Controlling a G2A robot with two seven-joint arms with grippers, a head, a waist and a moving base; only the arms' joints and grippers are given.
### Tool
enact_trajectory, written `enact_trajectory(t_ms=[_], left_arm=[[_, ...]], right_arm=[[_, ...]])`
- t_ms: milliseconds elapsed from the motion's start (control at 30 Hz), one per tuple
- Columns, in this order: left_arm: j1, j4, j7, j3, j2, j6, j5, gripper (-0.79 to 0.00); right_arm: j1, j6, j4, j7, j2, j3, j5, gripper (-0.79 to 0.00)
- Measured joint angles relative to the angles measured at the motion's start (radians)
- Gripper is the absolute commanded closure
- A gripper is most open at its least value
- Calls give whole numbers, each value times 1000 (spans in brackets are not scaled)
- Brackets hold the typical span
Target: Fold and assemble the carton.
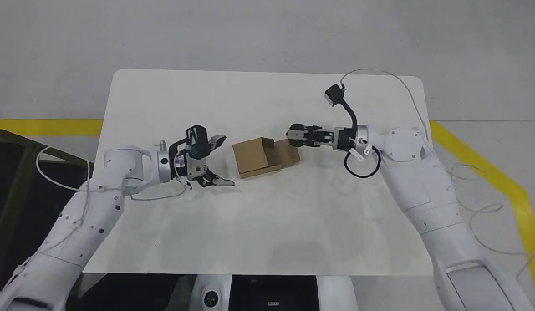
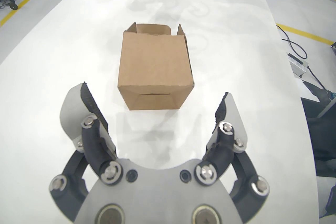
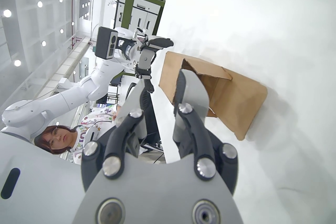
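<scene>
A small brown carton [image 1: 257,157] lies on its side in the middle of the white table [image 1: 251,102]. Its closed end [image 2: 155,99] faces my left gripper [image 2: 155,93], which sits open and level with the carton, a short way off and not touching it. The carton's far end has loose flaps [image 2: 153,29] standing open. My right gripper [image 1: 290,135] hovers just off that open end [image 3: 210,88]. Its fingers [image 3: 183,86] are a narrow gap apart with nothing between them.
Bare tabletop surrounds the carton on all sides. The table's rounded edge [image 2: 278,25] runs close on one side. Cables and a power brick [image 2: 298,62] lie on the floor beyond it.
</scene>
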Motion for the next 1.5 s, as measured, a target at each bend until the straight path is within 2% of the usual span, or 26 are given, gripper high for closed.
enact_trajectory(t_ms=[233,500,600,767,967,1100,1333,1500], left_arm=[[-26,21,-64,45,-23,39,-88,-785],[-64,36,-175,94,-51,122,-195,-785],[-81,47,-199,102,-58,138,-211,-785],[-97,68,-224,104,-64,114,-234,-785],[-104,83,-238,103,-68,87,-255,-785],[-111,90,-231,112,-74,51,-269,-785],[-131,112,-219,134,-89,47,-271,-785],[-140,128,-214,138,-95,41,-264,-785]], right_arm=[[-4,4,-4,-3,0,-2,-4,0],[-79,153,-103,114,25,-16,-96,0],[-105,185,-132,121,34,-11,-121,0],[-118,214,-141,79,36,-24,-148,0],[-99,229,-94,-31,22,-56,-132,0],[-76,219,-64,-24,10,-98,-109,0],[-42,208,-25,-49,-9,-152,-91,0],[-19,207,-3,-48,-3,-142,-132,0]])
